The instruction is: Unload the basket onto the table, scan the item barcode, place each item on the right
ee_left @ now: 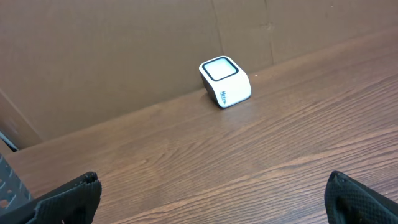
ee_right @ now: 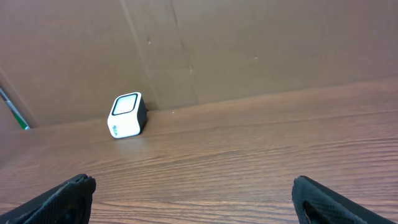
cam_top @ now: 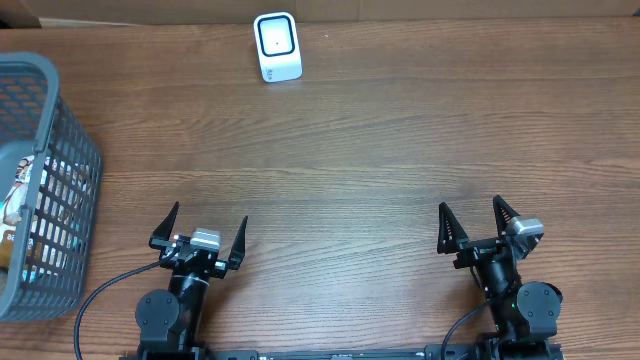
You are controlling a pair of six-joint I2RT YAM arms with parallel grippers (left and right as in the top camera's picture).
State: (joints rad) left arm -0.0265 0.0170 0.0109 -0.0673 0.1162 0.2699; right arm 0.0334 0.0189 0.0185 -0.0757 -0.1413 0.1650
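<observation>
Both arms at near table (cam_top: pixel 350 150) edge, well apart. Left gripper (cam_top: pixel 207 218): jaws wide, nothing between them. Right gripper (cam_top: pixel 470 205): jaws wide, likewise holding nothing. Scanner (cam_top: pixel 276 46), white with a dark-rimmed window, stands at the far edge, against the cardboard wall (ee_left: pixel 124 50); it shows in both wrist views. Items (cam_top: pixel 20 195) lie inside the grey mesh basket (cam_top: pixel 70 110) at the far left, beside the left arm; barcode not discernible.
</observation>
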